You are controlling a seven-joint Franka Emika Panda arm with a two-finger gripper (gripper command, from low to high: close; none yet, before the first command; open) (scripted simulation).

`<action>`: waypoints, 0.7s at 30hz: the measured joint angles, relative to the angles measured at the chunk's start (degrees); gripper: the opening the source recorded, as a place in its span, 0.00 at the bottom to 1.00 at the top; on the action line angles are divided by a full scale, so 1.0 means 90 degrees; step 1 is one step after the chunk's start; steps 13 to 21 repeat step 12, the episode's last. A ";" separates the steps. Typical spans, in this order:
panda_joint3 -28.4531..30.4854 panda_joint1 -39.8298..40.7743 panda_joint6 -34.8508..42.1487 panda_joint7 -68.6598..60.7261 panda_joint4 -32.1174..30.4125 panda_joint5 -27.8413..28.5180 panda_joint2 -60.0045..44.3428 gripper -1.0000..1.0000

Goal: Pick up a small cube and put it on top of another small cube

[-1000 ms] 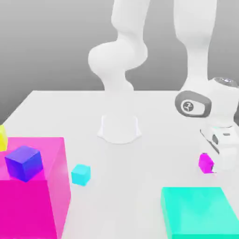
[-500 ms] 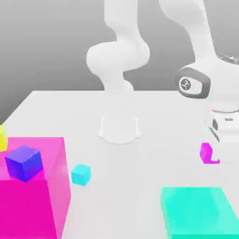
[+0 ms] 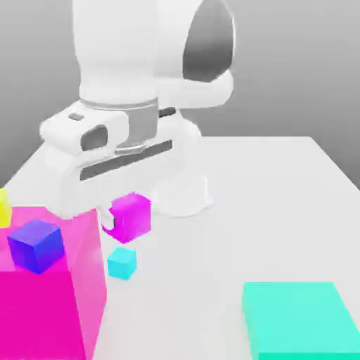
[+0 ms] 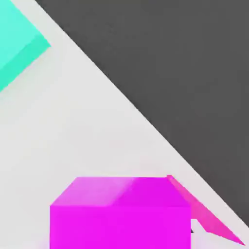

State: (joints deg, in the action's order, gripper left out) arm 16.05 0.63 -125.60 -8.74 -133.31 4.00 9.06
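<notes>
The small cube (image 3: 135, 213), plain magenta-pink, hangs in the air with my gripper (image 3: 124, 219) shut on it. One white finger (image 3: 108, 216) shows on its side toward the exterior view's left; the other is hidden behind it. In the hand view the small cube (image 4: 119, 214) sits close under the camera. The other small cube (image 3: 121, 263), cyan, rests on the white table (image 3: 211, 267) just below the held one in the exterior view, with a gap between them.
A huge magenta block (image 3: 49, 302) stands at the exterior view's left with a blue-purple cube (image 3: 35, 245) on top. A large flat turquoise block (image 3: 301, 320) (image 4: 17, 36) lies at the front right. The arm's base (image 3: 180, 195) stands behind. A yellow object (image 3: 3, 208) is at the left edge.
The arm has swung from the exterior view's right across to the left, carrying the pink cube up off the table to above the cyan cube.
</notes>
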 joint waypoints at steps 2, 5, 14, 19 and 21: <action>0.0333 0.0325 0.0336 -0.0102 0.0203 0.0037 0.0113 0.00; 0.0892 0.0799 0.0446 -0.0325 0.0399 0.0004 -0.0019 0.00; 0.1071 0.0950 0.0065 -0.0446 0.0233 -0.0080 -0.0260 1.00; 0.1071 0.0950 0.0065 -0.0446 0.0233 -0.0080 -0.0260 1.00; 0.1071 0.0950 0.0065 -0.0446 0.0233 -0.0080 -0.0260 1.00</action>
